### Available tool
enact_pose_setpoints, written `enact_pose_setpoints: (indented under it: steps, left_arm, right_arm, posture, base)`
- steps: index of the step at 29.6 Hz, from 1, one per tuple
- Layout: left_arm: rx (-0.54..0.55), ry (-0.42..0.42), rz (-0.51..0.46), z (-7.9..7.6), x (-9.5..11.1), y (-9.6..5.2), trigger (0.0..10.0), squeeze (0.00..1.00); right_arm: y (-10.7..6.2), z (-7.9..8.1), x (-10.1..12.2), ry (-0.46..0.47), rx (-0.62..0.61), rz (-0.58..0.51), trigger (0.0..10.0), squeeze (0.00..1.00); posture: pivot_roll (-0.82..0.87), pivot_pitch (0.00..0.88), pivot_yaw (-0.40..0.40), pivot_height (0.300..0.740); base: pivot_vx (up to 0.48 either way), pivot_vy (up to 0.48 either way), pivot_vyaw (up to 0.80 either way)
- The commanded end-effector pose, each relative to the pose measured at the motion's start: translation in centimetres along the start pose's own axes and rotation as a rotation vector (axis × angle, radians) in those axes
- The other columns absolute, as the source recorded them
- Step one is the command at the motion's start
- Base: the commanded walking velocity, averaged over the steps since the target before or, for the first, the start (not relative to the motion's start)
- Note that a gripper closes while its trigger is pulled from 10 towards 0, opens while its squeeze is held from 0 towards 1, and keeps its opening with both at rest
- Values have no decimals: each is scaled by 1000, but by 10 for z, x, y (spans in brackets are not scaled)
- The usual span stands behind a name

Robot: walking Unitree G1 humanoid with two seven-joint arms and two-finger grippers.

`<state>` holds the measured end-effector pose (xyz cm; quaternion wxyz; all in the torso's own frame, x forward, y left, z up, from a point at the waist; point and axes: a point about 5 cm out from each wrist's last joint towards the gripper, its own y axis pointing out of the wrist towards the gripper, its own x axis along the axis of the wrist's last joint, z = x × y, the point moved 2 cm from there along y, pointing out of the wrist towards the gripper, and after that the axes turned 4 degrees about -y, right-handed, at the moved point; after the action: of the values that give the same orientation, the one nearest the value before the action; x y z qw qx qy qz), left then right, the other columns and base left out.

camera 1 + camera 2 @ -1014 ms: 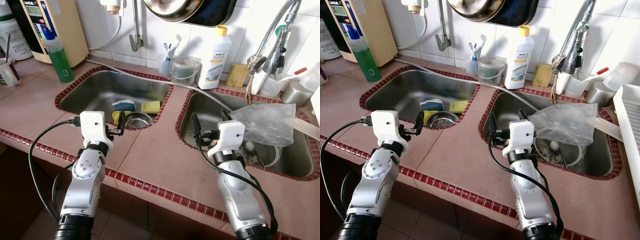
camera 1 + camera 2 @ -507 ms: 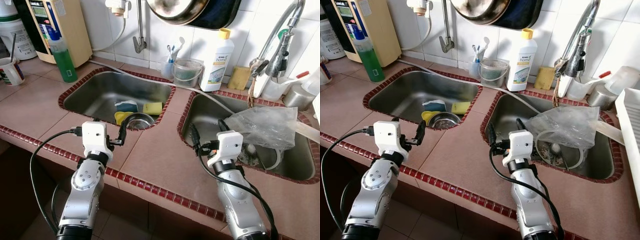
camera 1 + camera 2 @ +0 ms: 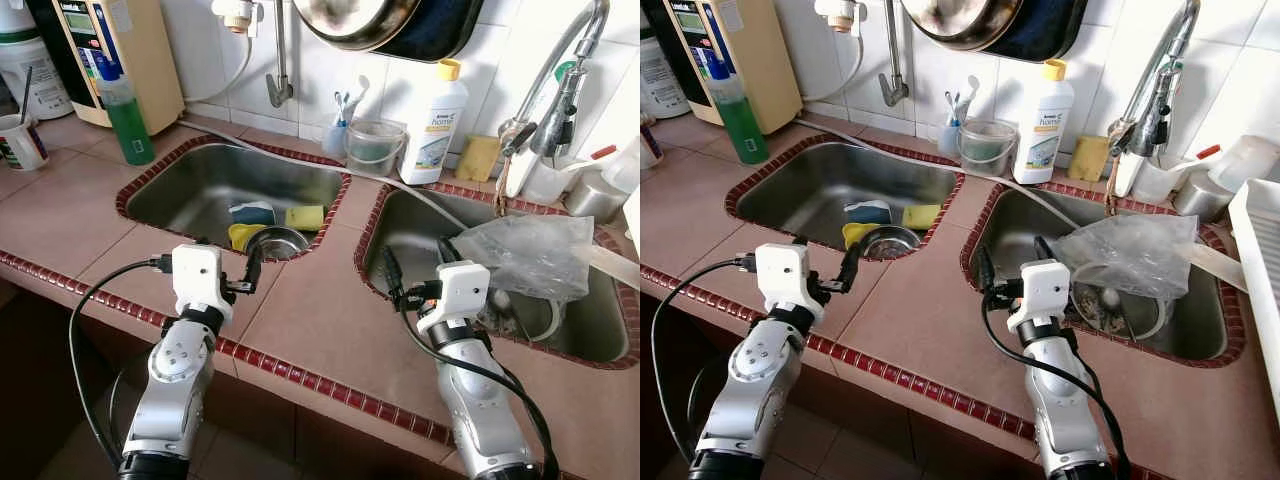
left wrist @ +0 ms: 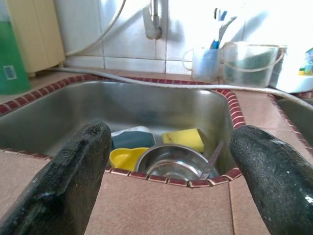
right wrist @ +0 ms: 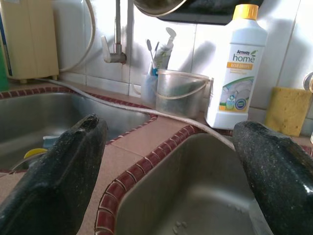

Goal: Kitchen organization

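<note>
Pink tiled counter point(image 3: 310, 320) edged in dark red trim, carrying two stainless basins side by side. Left sink point(image 3: 195, 185) holding a steel bowl point(image 3: 277, 240) at its near right corner, with a yellow cup point(image 3: 238, 235) touching the bowl, a dark blue-green sponge point(image 3: 250, 212) behind it and a yellow sponge point(image 3: 304, 216) just beside that. Right sink point(image 3: 420, 225) holding a crumpled clear plastic bag point(image 3: 535, 250) draped over a round white-rimmed strainer point(image 3: 1118, 305) with wet scraps inside. Dark pan point(image 3: 385, 18) hanging against the white wall tiles above the divide between the basins. Beige water dispenser point(image 3: 110, 55) at the far left of the counter, a green bottle point(image 3: 127, 110) standing just in front of it. White dish-soap bottle point(image 3: 437, 122) with a yellow cap upright on the back ledge, a clear plastic tub point(image 3: 373, 145) and a cup of toothbrushes point(image 3: 335, 135) beside it, a yellow sponge block point(image 3: 479, 157) to its right near the chrome faucet point(image 3: 555, 80). Left gripper point(image 3: 250, 275) hovering over the counter at the near rim of the left sink, fingers spread wide, grasping nothing. Right gripper point(image 3: 415, 270) poised at the near left rim of the right sink, fingers likewise spread apart and empty, close to the bag but apart from it.
</note>
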<state>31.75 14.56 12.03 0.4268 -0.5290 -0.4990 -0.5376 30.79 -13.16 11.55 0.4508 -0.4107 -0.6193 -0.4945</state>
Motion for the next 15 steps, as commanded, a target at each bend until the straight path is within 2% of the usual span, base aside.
enact_pose_setpoints:
  steps: [1, 5, 10, 15]
  left_arm:
    - [-7, 8, -5, 0, 3, -1, 10000, 0]
    - [-9, 3, -1, 1, 3, -2, 10000, 0]
    - [-9, 1, -9, 2, 7, -3, 10000, 0]
    - [-10, 5, -16, 3, 11, -3, 10000, 0]
  right_arm:
    - [-2, -3, 3, 1, -10, -16, 10000, 0]
    - [-4, -3, 3, 7, -14, -16, 10000, 0]
    - [-1, -9, 15, 51, -54, -68, 10000, 0]
    - [1, -9, 24, 55, -60, -97, 10000, 0]
  posture:
    - [-100, 0, 1, 740]
    - [-100, 0, 1, 740]
    - [-97, 0, 1, 740]
    - [-99, 0, 4, 740]
  base:
    - [0, 0, 0]
    - [0, 0, 0]
    - [-273, 0, 0]
    - [-278, 0, 0]
